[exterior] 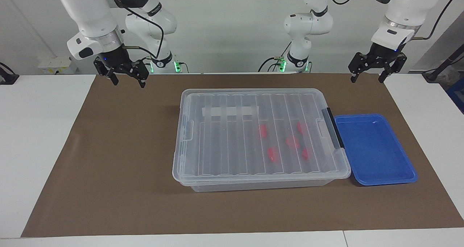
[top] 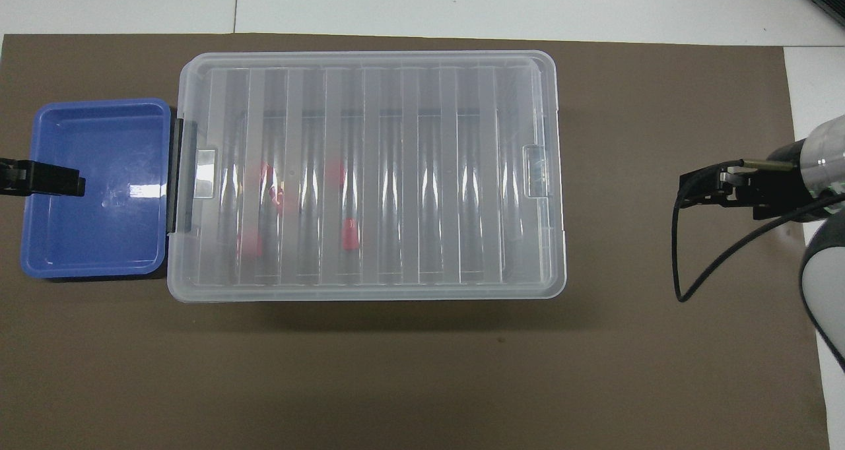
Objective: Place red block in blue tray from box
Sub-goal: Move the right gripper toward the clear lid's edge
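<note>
The brown mat (exterior: 108,160) covers most of the table and everything stands on it. Largest on it is the box (exterior: 203,189), clear and shallow, at the mat's centre, with its ribbed lid (exterior: 224,145) shut over it. The lid's black handle (exterior: 332,127) sits at the three o'clock end in the facing view, and a white strip (exterior: 228,111) lies toward eleven o'clock of the lid's middle.

Just beside that handle end — almost touching it — is the blue tray (exterior: 377,178), which holds nothing.

The red blocks lie inside the box, seen blurred through the lid, clustered in the half toward the tray. The red block (exterior: 263,131) nearest the robots sits at about one o'clock from the box's middle in the facing view; four more lie around it.

The right gripper (exterior: 127,78) hangs in the air over the mat between the box and the mat's left edge in the facing view, fingers spread and holding nothing. The left gripper (exterior: 368,76) hangs over the tray, likewise spread and holding nothing.

The lid must come off first; it looks light and somewhat flexible, best lifted at an end edge or the handle. The block looks light, rigid and smooth, so a pinch across its two flat sides should hold.
</note>
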### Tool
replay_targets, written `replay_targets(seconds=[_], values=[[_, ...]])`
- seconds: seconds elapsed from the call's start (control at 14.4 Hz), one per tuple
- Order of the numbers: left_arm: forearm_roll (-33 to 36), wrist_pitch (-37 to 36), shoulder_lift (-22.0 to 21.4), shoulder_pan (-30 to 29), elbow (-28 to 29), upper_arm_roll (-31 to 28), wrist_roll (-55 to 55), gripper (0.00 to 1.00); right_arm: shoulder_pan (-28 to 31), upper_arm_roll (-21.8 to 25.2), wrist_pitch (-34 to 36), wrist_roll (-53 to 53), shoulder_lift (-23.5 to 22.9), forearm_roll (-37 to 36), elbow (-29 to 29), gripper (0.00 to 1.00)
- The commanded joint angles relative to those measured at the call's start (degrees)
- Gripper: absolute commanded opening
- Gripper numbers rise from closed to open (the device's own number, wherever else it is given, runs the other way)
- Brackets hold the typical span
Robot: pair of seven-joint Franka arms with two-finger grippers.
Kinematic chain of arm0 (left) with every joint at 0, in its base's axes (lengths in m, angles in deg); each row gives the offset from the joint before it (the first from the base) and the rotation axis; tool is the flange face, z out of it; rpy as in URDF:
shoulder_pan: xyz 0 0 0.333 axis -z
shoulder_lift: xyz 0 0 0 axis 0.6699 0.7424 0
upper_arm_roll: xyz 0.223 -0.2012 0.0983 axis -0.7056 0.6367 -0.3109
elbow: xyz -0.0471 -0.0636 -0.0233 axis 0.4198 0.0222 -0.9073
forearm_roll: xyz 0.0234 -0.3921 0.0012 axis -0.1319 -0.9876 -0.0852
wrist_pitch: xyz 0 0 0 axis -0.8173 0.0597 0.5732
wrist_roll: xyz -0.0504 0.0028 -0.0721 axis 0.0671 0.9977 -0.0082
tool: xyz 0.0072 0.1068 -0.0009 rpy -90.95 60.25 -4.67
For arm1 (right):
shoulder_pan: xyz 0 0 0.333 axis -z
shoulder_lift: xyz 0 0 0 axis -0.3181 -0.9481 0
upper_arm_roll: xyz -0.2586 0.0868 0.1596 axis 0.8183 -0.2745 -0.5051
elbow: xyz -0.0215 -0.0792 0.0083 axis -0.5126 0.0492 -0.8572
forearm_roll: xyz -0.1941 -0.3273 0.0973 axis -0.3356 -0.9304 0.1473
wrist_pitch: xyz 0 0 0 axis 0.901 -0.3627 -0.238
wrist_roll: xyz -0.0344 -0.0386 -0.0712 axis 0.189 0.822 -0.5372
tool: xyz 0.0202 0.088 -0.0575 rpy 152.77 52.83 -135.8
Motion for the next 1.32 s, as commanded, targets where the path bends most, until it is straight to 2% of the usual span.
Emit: replay_targets(seconds=[0.0, 0.35, 0.63, 0.97, 1.25], values=[[-1.1, -0.6, -0.2, -0.4, -0.1, -0.1, -0.1, 1.0, 0.3, -0.3, -0.2, 1.0, 1.1, 0.0, -1.4, 1.0], [-1.1, -0.6, -0.2, -0.4, -0.1, -0.1, -0.1, 1.0, 0.3, -0.4, -2.3, 1.6, 1.1, 0.2, -3.5, 1.0], [-1.1, -0.7, -0.2, -0.4, -0.1, -0.1, -0.1, 1.0, -2.1, -0.5, -6.6, 1.7, -1.0, 0.1, -4.3, 0.99], [-1.1, -0.6, -0.2, -0.4, -0.1, -0.1, -0.1, 1.0, -6.7, -0.5, -17.9, 6.0, -9.2, -0.8, -4.0, 0.99], [-1.1, -0.7, -0.1, -0.4, -0.1, -0.1, -0.1, 1.0, -10.4, -0.6, -22.1, 11.2, -13.3, -3.4, -3.8, 0.99]])
